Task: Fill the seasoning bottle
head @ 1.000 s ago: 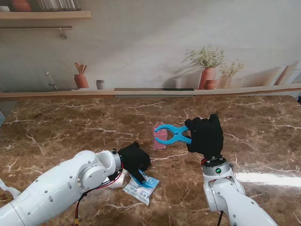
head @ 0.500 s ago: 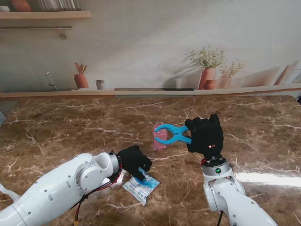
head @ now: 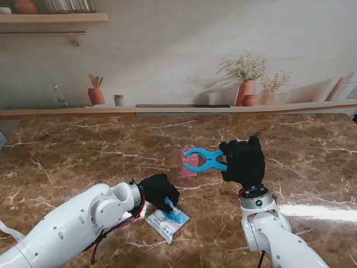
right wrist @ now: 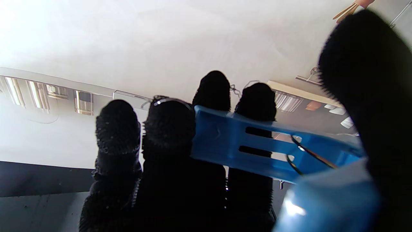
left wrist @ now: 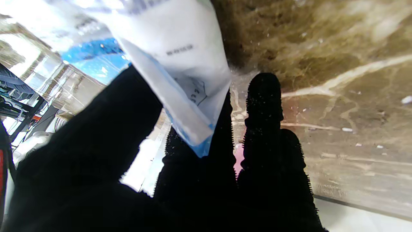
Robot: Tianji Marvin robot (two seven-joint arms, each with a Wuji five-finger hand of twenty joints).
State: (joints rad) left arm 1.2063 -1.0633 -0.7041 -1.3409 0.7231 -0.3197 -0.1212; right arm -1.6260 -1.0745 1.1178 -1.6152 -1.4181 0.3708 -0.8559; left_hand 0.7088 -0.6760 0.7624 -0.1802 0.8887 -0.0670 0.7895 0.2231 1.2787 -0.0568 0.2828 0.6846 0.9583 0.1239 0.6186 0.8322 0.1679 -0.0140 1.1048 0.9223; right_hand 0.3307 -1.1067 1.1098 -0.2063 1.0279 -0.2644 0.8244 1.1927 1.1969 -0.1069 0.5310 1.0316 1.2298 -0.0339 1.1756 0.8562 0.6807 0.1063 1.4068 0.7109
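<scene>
Two hands engaged: packet (head: 167, 221) pinched by left hand (head: 159, 191), clip (head: 204, 159) gripped by right hand (head: 244, 161); thin pinch, packet slip risked near tabletop (head: 67, 156) front edge.

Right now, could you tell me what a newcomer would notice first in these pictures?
The right hand holds a bright blue clip up over mid-table, jaws apart beside a pink object. Nearer to me on the left, the left hand pinches a white-and-blue seasoning packet against the marble table.

Far beyond the right hand (head: 244, 162) — on the backdrop wall (head: 167, 56) — stand two potted plants (head: 248, 81). Far beyond the left hand (head: 159, 191) sits a terracotta utensil pot (head: 96, 92). Brown marble table (head: 83, 151) lies under both.
</scene>
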